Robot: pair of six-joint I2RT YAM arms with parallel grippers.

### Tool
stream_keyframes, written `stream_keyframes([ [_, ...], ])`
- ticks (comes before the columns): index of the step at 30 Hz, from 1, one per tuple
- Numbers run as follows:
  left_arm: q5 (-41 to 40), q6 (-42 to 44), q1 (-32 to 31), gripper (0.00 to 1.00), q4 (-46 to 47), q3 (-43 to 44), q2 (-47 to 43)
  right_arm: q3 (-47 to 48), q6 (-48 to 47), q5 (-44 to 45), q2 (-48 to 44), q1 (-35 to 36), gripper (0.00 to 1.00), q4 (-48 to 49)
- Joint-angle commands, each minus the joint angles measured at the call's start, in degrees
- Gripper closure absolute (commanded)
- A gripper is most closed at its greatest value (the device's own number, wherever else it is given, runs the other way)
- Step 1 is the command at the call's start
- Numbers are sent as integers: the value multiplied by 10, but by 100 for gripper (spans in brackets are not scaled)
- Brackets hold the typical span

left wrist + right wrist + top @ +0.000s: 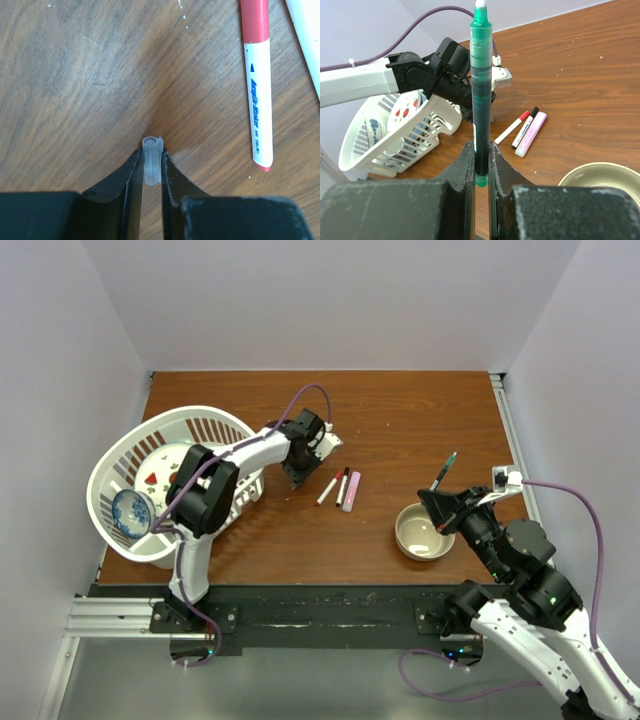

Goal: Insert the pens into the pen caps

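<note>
We see the left gripper [151, 167] pinched shut on a tiny clear cap [152, 150], low over the brown table [75, 75]. A red-capped pen [258, 100] lies near it on the table. The right gripper [481, 160] squeezes a green pen [481, 75] and holds it straight up.

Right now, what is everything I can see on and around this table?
table: one, brown wood, under everything
basket: one, white, tipped, left side
blue dish: one, blue-patterned, in the basket
plate: one, white with red marks, in the basket
red-capped pen: one, white, mid-table
black-capped pen: one, white, beside it
pink pen: one, pink, right of those
bowl: one, beige, right side
green pen: one, green, upright in the right claw
cap: one, clear, in the left claw
left claw: one, black, shut on the cap
right claw: one, black, shut on the green pen
</note>
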Motion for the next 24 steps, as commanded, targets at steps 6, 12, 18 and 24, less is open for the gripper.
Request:
stream_keyframes([
  [6, 37, -69, 4, 100, 34, -94, -24, 3, 11, -9, 11, -1, 100, 17],
  [12, 42, -123, 4, 100, 70, -116, -73, -29, 14, -57, 39, -1, 100, 37],
  [18, 77, -195, 4, 100, 106, -132, -126, -65, 14, -113, 81, -1, 100, 85],
  [24, 96, -234, 4, 100, 133, -140, -172, -96, 14, -172, 126, 0, 100, 163],
])
